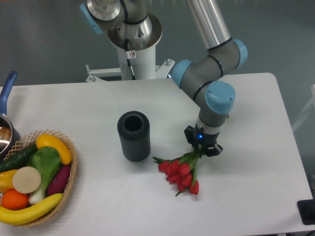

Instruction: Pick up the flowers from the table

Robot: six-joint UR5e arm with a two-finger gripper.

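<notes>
Reaching straight down, the claw [202, 148] is seen at the stem end of the flowers [181, 173], but its fingertips are hidden by its own body, so whether it is apart or clamped on the stems cannot be told. The red buds are laid on the white tabletop [246, 118], just right of the upright black vase [133, 135], whose dark inside cannot be made out. A wicker basket [72, 177] of vegetables and fruit is cut off at the left edge.
</notes>
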